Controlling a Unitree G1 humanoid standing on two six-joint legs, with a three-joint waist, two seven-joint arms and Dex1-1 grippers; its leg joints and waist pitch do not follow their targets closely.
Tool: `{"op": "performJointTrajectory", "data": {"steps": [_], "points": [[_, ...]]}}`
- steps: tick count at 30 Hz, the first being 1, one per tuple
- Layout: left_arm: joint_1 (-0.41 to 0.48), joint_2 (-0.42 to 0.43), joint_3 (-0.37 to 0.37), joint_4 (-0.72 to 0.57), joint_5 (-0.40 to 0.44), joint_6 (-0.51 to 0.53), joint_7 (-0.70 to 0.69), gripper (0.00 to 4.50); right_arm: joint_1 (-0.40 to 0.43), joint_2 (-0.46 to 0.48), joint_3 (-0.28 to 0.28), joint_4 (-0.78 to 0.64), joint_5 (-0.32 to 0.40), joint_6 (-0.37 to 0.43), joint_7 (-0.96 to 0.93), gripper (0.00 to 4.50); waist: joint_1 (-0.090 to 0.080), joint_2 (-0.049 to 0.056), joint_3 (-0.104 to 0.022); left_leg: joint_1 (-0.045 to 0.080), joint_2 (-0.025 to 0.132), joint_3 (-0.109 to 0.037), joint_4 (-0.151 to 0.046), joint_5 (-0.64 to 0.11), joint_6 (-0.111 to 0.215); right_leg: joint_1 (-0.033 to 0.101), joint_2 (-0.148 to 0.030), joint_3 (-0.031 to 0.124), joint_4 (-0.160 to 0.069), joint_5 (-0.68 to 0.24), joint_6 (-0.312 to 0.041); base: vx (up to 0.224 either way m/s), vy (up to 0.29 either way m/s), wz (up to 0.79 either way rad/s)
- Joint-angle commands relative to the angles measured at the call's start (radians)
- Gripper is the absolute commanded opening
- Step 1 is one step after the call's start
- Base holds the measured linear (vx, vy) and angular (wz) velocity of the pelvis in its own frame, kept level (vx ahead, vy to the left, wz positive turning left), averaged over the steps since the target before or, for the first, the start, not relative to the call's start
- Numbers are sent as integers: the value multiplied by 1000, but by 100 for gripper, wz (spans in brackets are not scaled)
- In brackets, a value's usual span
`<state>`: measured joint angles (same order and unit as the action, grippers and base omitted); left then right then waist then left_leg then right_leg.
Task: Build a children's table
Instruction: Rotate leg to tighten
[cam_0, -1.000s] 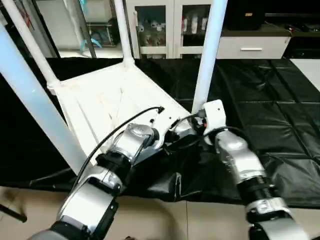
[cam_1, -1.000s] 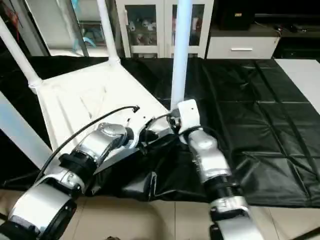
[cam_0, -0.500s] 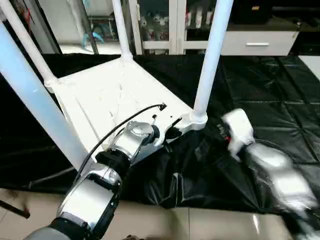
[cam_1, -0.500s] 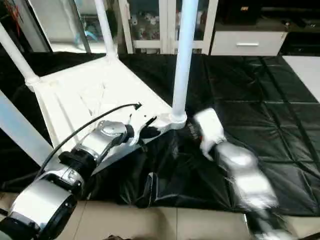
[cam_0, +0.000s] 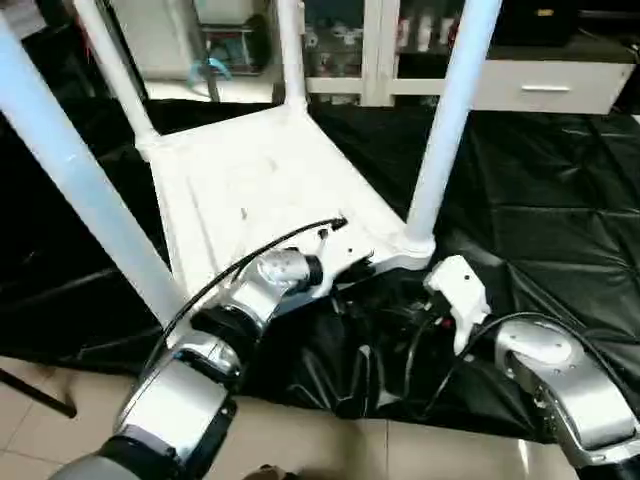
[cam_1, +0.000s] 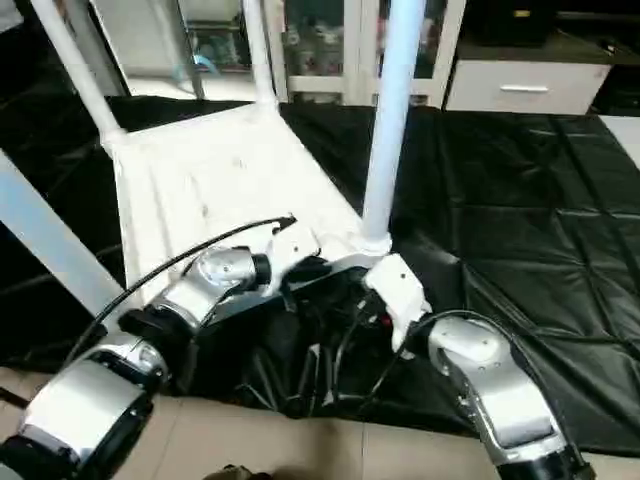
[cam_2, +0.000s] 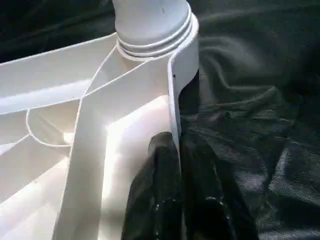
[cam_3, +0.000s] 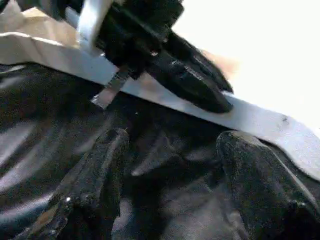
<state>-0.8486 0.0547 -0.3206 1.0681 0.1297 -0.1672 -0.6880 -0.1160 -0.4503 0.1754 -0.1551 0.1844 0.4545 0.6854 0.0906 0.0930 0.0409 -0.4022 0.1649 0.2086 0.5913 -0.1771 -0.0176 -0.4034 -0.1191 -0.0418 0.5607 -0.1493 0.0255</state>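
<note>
Jaws clamped on the upturned tabletop's (cam_0: 250, 180) rim, the left gripper (cam_2: 177, 165) holds beside a corner leg (cam_0: 448, 120). The right gripper (cam_3: 170, 165) gapes wide over black sheeting (cam_0: 540, 210).

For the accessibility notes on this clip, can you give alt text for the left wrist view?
The left gripper is clamped on the upright rim of the white tabletop, one black finger on each side. Just beyond, a white leg sits screwed into the corner socket, and crinkled black sheeting lies alongside.

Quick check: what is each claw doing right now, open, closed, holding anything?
Left claw: closed on the rim of the tabletop.
Right claw: open, holding nothing, over the black sheet.
</note>
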Motion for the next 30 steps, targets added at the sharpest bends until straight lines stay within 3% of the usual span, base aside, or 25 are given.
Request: {"op": "performJointTrajectory", "data": {"steps": [1, 3, 5, 7, 10, 13, 18, 19, 21, 24, 26, 27, 28, 30], "points": [[-32, -19, 72, -30, -64, -51, 52, 56, 2, 6, 21, -20, -11, 12, -1, 309, -4, -30, -68, 33, 59, -33, -82, -296, 46, 34, -35, 18, -54, -238, -212, 0, 0, 0], [-32, -20, 87, -34, -74, -61, 66, 71, 2, 9, 25, -21, -12, 13, -3, 309, -6, -29, -68, 28, 59, -34, -81, -285, 54, 35, -36, 17, -52, -218, -214, 0, 0, 0], [-31, -6, 110, -37, -87, -81, 74, 96, -1, 11, 33, -24, -9, 20, -7, 309, -6, -39, -68, 26, 57, -33, -78, -264, 69, 35, -35, 17, -51, -212, -208, 0, 0, 0], [-24, 4, 128, -46, -101, -73, 59, 110, -2, 7, 35, -28, -5, 27, -1, 309, -6, -41, -68, 22, 56, -33, -77, -239, 81, 38, -37, 16, -49, -206, -205, 0, 0, 0], [17, 43, 148, -118, -131, -6, -9, 130, 1, -17, 31, -34, 0, 23, 27, 309, -5, -40, -69, 24, 57, -30, -73, -208, 96, 36, -35, 16, -45, -192, -217, 0, 0, 0], [97, 106, 122, -274, -173, 131, -190, 130, 1, -58, 4, -24, 8, 18, 55, 309, -2, -35, -68, 29, 60, -28, -73, -195, 100, 33, -33, 18, -41, -190, -232, 0, 0, 0], [186, 192, 41, -466, -225, 293, -402, 130, -1, -98, -27, -4, 11, 14, 73, 309, 2, -30, -67, 36, 66, -29, -79, -234, 74, 30, -34, 20, -42, -224, -232, 0, 0, 0], [205, 208, 22, -508, -242, 335, -445, 130, -3, -106, -33, 2, 10, 12, 75, 309, 2, -28, -64, 37, 66, -28, -83, -254, 50, 28, -31, 21, -41, -234, -231, 0, 0, 0], [213, 215, 14, -526, -251, 354, -461, 130, -3, -109, -36, 5, 9, 11, 75, 309, 0, -29, -63, 38, 63, -27, -83, -275, 36, 27, -31, 21, -42, -240, -228, 0, 0, 0], [224, 215, -6, -532, -219, 369, -456, 130, -6, -115, -36, 7, 7, 10, 76, 309, -4, -29, -63, 34, 59, -29, -82, -279, 31, 31, -33, 22, -44, -241, -219, 0, 0, 0], [208, 204, -27, -475, -115, 372, -366, 130, -5, -117, -30, 5, 4, 9, 75, 309, -7, -32, -63, 32, 58, -29, -80, -270, 36, 34, -34, 23, -46, -246, -208, 0, 0, 0], [208, 204, -27, -475, -115, 372, -366, 130, -5, -117, -30, 5, 4, 9, 75, 309, -9, -31, -64, 32, 57, -29, -79, -269, 38, 33, -32, 23, -47, -247, -205, 0, 0, 0], [182, 200, -48, -425, -43, 392, -259, 130, -3, -116, -27, 5, 1, 9, 76, 309, -10, -34, -63, 31, 57, -29, -78, -267, 39, 34, -32, 23, -48, -250, -201, 0, 0, 0], [168, 196, -57, -399, -16, 384, -197, 130, -2, -117, -25, 6, 1, 8, 76, 309, -9, -37, -65, 29, 55, -31, -75, -254, 44, 37, -34, 23, -50, -265, -185, 0, 0, 0]]}}
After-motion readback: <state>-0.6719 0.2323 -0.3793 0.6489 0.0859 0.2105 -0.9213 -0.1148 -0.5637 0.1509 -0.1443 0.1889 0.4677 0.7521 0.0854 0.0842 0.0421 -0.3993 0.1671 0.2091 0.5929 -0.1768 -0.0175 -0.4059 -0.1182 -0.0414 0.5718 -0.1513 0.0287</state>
